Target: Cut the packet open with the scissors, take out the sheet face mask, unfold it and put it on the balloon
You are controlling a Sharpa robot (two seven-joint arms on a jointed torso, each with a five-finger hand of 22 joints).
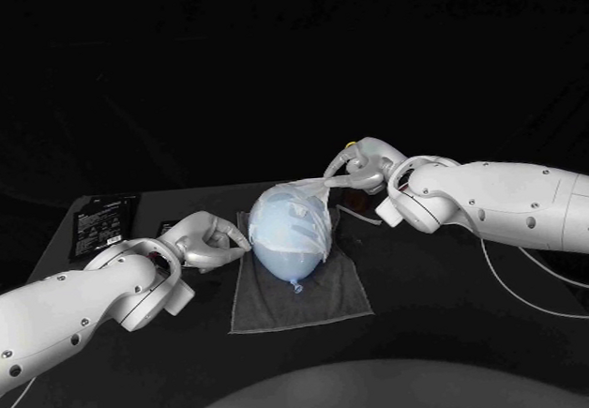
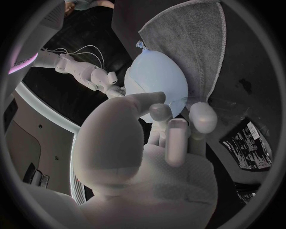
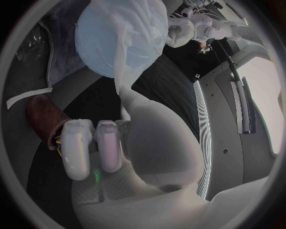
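We see the mask (image 1: 295, 209) draped over the balloon (image 1: 291, 251), a thin pale film covering its upper part. One end is drawn up into a point that runs to the right robot hand (image 1: 360, 169). That robot hand pinches the end between thumb and fingers, just above and beyond the balloon's far end. In the right wrist view the film stretches from the balloon straight to the thumb.

The balloon lies on its side between the two robot hands, knot towards the robot. The left robot hand (image 1: 205, 240) is at its flank, fingers curled in and fingertips against the balloon's side. We cannot tell whether they grip the mask's edge or only touch it.

Under the balloon a grey towel (image 1: 302, 307) is spread on the desk (image 1: 439, 335), reaching from between the robot hands towards the robot.

A black packet (image 1: 104, 222) with white print lies flat on the desk, just beyond the left robot hand on its outer side. Just below the right robot hand lie a white strip (image 1: 359, 216) and a brown thing (image 3: 43, 117) we cannot identify.
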